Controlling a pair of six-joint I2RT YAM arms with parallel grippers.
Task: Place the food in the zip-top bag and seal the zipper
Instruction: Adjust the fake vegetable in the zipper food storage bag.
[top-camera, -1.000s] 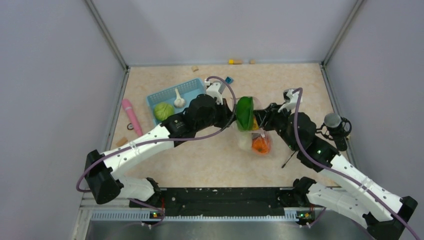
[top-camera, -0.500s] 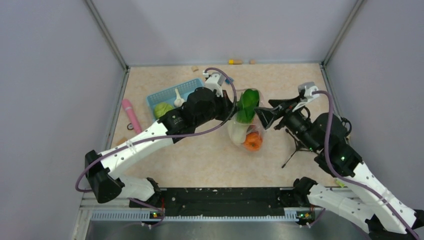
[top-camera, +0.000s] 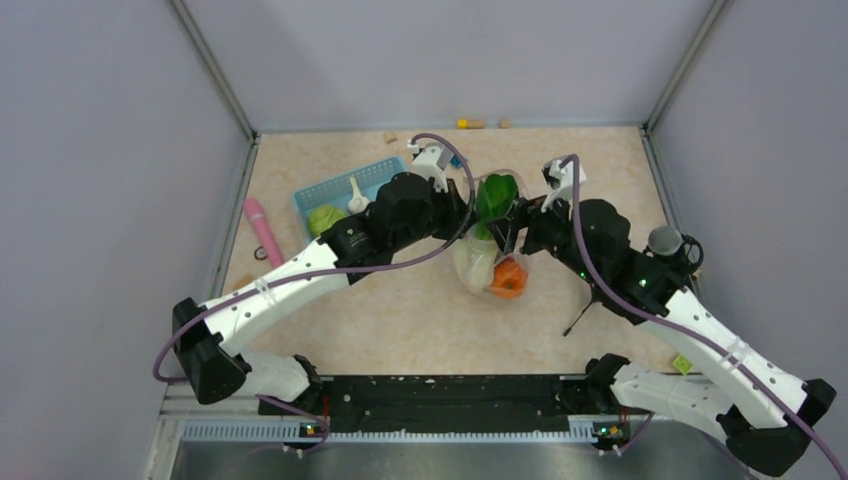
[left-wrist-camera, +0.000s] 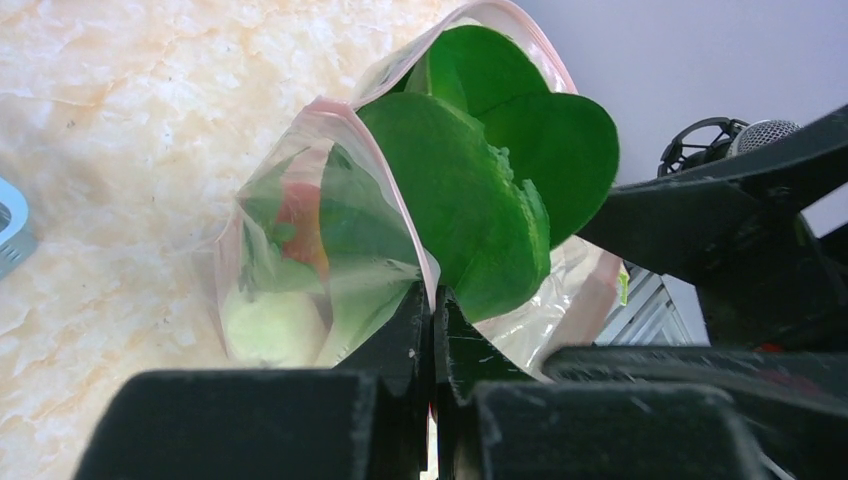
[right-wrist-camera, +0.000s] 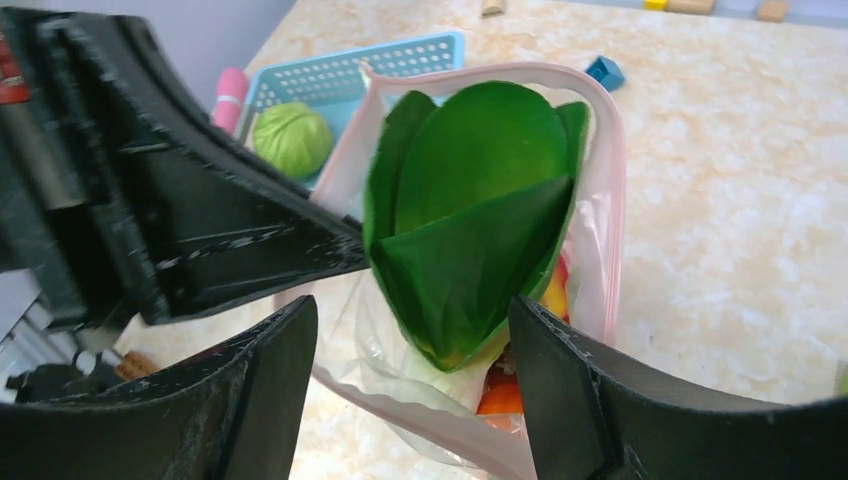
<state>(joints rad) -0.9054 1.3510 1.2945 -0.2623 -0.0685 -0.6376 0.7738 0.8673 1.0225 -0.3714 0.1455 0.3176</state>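
Moved: right gripper (right-wrist-camera: 412, 322) has swung back in from 3 o'clock and is spread open astride the green leafy vegetable (right-wrist-camera: 470, 220).
Left gripper (left-wrist-camera: 434, 312): pinched shut on the zipper (left-wrist-camera: 398, 210), at the mouth's 9 o'clock side.
Zip-top bag (top-camera: 468, 266): mid-table, floppy and probably slippery. The leaf juts out at 12 o'clock, so press on its stiffer top.
Pose: both arms bent, with the wrists meeting over the bag.

Clear floppy plastic zip-top bag (left-wrist-camera: 280, 230): thin glossy film, crinkling in my left gripper (left-wrist-camera: 433, 312). Green leafy toy vegetable (left-wrist-camera: 480, 190): smooth plastic, looking matt. My black fingers (left-wrist-camera: 400, 340): showing dull, matt. Beige marbled tabletop (left-wrist-camera: 120, 120): gleaming faintly, smooth.
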